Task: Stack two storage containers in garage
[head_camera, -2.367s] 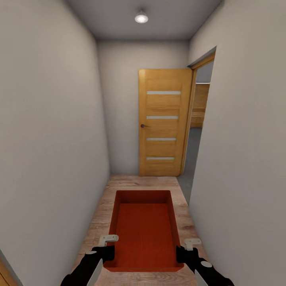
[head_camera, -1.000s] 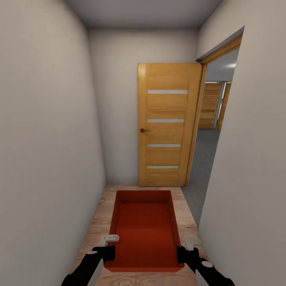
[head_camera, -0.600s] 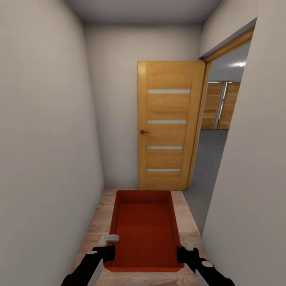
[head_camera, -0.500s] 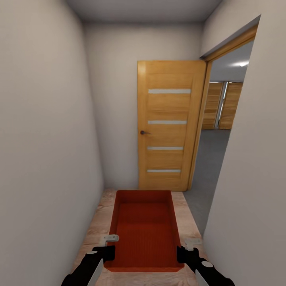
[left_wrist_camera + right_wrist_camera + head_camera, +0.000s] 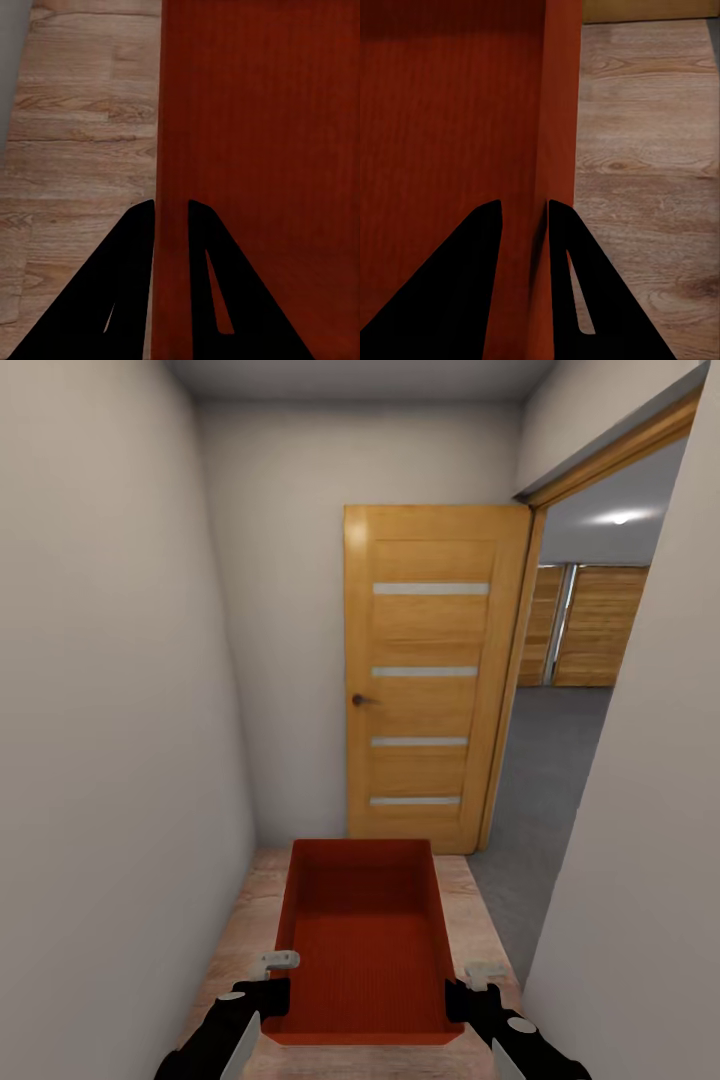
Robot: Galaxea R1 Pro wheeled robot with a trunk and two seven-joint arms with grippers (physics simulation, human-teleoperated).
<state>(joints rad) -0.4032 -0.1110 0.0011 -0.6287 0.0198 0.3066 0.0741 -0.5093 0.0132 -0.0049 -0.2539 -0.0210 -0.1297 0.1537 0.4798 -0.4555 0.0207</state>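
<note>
The storage container (image 5: 362,940), an empty thin-walled bin, is likely light yet flexible, so its long side walls near the rear corners are the best hold. The left gripper (image 5: 171,217) and right gripper (image 5: 525,217) each pinch one wall. It hangs over wood flooring (image 5: 470,920), short of the wooden door (image 5: 430,670).

Matt ribbed container (image 5: 362,945), wood-grain door (image 5: 432,675)

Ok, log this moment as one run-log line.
location: hallway, wood floor | carrying: storage container | left gripper: clamped on left wall | right gripper: clamped on right wall | ahead: wooden door, open doorway right
</note>
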